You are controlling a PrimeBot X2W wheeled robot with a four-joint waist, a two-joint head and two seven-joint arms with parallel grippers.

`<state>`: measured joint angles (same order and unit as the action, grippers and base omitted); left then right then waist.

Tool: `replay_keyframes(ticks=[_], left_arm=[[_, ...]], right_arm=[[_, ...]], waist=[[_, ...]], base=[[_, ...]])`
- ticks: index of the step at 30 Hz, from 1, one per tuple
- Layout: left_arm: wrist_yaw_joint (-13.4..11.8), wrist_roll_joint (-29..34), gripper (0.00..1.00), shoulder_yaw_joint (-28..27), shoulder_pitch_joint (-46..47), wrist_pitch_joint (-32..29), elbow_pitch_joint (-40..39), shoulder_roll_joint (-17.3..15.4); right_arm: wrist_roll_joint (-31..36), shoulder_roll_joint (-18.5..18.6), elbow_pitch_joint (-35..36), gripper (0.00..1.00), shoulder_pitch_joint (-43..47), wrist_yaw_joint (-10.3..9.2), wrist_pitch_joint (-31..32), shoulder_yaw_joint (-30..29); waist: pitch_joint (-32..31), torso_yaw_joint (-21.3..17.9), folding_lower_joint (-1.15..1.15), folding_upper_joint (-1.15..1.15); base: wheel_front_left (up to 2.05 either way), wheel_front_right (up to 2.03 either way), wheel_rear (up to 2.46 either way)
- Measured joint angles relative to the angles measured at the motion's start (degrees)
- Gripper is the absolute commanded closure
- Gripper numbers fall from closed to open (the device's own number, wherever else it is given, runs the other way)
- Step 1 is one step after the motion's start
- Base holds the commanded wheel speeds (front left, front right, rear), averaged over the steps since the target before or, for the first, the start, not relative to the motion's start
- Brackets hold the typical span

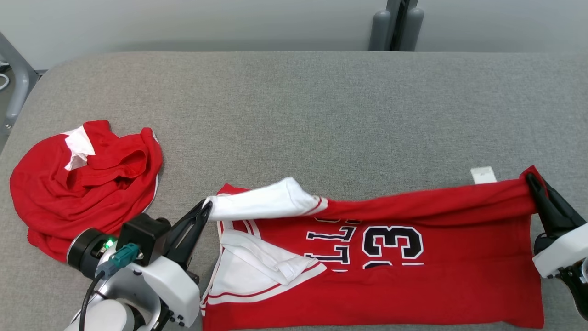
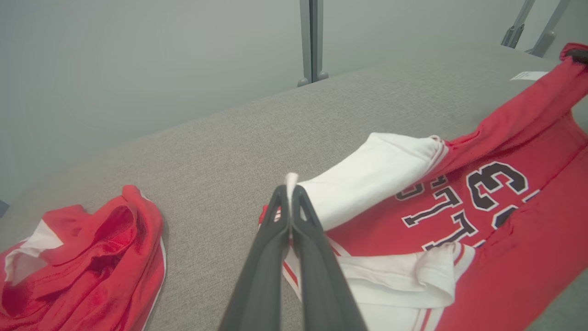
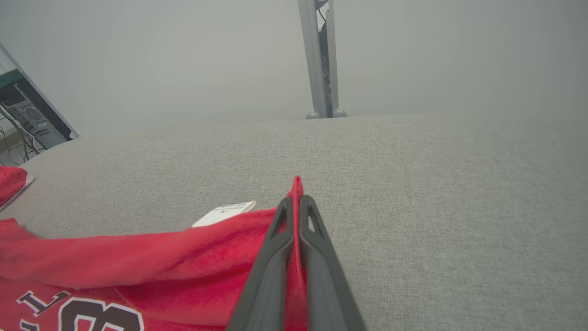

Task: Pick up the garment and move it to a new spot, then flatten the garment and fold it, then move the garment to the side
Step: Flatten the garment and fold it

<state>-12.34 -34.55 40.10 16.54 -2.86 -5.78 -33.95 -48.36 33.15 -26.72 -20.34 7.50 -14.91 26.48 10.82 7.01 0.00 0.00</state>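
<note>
At the left of the head view a crumpled red garment [image 1: 87, 184] with a white patch lies heaped on the grey padded table [image 1: 294, 101], apart from the rest. Just right of it, at the lower left, the left gripper [image 1: 207, 206] points up and to the right, its fingers pressed together on a white edge of the red jersey [image 1: 413, 285]; the left wrist view shows a sliver of white cloth pinched between the tips. The jersey fills the lower middle and lower right of the frame, laid lengthwise, with black-and-white lettering and numerals showing; its upper edge runs taut between the two grippers. A white sleeve panel [image 1: 266, 202] curls over at the jersey's left end. A small white label [image 1: 483, 174] shows just above the red edge near the right; whether it is attached I cannot tell. At the far right the right gripper [image 1: 532, 180] is clamped on the jersey's red corner, with a thin fold of red between its fingers in the right wrist view.
</note>
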Motion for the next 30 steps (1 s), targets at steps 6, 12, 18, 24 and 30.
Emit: replay_keyframes(ticks=[6,12,18,24,30], left_arm=[[-0.4,0.2,1.0,0.5,-2.3,-0.7,-2.7,-2.4],[-0.1,0.4,1.0,2.1,-3.7,-2.7,-4.6,-4.2],[1.3,0.2,1.0,4.0,-4.8,-5.4,-6.0,-5.7],[2.5,-0.5,1.0,5.9,-5.9,-8.8,-7.2,-7.6],[3.2,-1.4,1.0,6.8,-6.9,-11.1,-8.6,-9.2]], right_arm=[[3.1,2.6,2.9,1.0,1.1,0.0,0.0,0.5],[3.0,3.7,5.8,1.0,3.8,0.0,0.0,2.8],[1.4,6.5,7.2,1.0,5.0,0.01,0.3,5.4],[0.4,8.6,8.3,1.0,5.4,0.01,0.9,7.1],[-0.8,10.2,9.9,1.0,6.0,0.01,2.4,9.6]], waist=[[-0.4,-0.1,0.0,0.0],[-1.2,-0.1,0.0,0.0],[-1.5,-0.5,0.0,0.0],[-1.7,-1.2,0.0,0.0],[-2.0,-1.9,0.0,0.0]], base=[[0.0,0.0,0.0],[0.0,0.0,0.0],[0.0,0.0,0.0],[0.0,0.0,0.0],[0.0,0.0,0.0]])
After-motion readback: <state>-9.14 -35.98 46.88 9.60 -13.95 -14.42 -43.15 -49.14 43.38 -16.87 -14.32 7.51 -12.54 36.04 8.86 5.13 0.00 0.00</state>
